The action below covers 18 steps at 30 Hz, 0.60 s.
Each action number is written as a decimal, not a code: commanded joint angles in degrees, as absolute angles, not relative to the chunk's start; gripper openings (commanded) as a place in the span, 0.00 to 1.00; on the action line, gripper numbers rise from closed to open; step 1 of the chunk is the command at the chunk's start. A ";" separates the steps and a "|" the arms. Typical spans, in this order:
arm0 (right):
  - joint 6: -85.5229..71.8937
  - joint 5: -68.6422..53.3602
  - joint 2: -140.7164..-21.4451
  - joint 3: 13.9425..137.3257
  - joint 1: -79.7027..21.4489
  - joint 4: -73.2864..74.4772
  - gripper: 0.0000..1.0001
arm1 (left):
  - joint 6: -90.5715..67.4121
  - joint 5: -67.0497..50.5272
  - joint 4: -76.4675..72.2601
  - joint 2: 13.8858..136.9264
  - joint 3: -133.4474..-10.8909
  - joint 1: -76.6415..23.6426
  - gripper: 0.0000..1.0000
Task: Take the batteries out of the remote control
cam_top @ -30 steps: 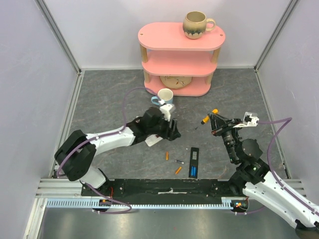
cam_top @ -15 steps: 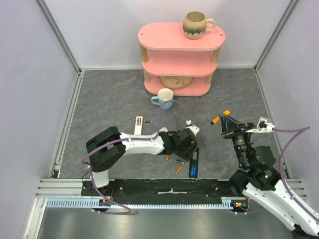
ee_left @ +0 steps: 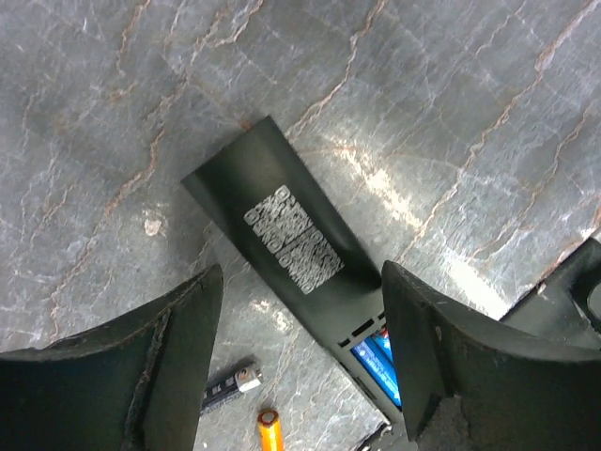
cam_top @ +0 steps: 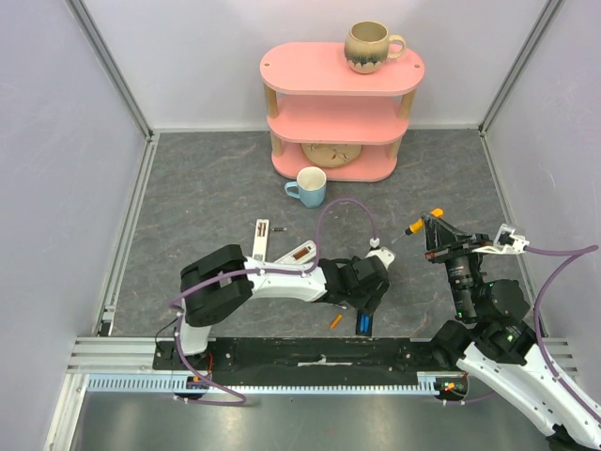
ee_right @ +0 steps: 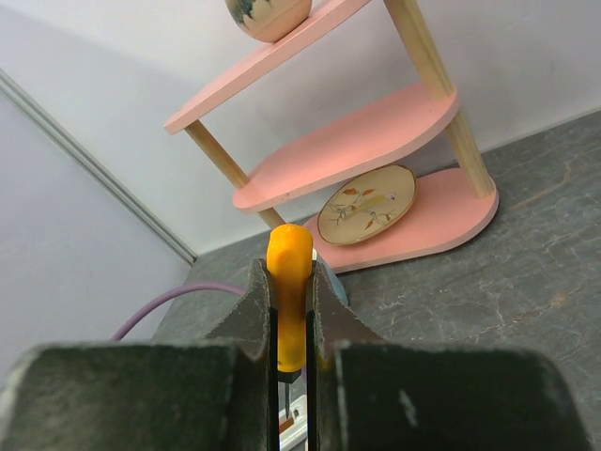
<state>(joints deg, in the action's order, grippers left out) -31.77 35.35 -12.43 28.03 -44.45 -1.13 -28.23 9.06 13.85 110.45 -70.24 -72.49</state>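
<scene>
A black remote point(ee_left: 299, 242) lies back up on the floor, its open bay showing blue batteries point(ee_left: 379, 359). My left gripper point(ee_left: 300, 371) is open and hovers over it, one finger on each side, touching nothing. A dark battery with a silvery end point(ee_left: 230, 383) and an orange battery point(ee_left: 270, 430) lie loose beside the remote. In the top view the left gripper point(cam_top: 364, 303) covers most of the remote point(cam_top: 363, 325), and one orange battery point(cam_top: 335, 321) shows. My right gripper point(ee_right: 291, 319) is shut on an orange-handled screwdriver point(ee_right: 289, 272), held in the air at right point(cam_top: 420, 223).
A white remote with an open brownish bay point(cam_top: 299, 252) and a white strip point(cam_top: 260, 235) lie left of centre. A blue mug point(cam_top: 309, 186) stands before the pink shelf point(cam_top: 340, 113), which carries a beige mug point(cam_top: 370, 45) and a plate point(cam_top: 331, 153).
My left arm has moved right and down to over the black remote. My right arm has drifted right with the screwdriver.
</scene>
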 commanded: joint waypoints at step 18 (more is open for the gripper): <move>-30.58 37.18 -12.39 30.67 -44.47 -0.35 0.00 | -26.20 15.12 22.50 121.90 -84.11 -72.61 0.52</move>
<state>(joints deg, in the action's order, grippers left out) -30.83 36.34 -12.45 28.56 -44.45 -0.21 -28.05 16.16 19.84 118.74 -81.82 -74.30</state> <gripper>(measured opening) 0.081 0.551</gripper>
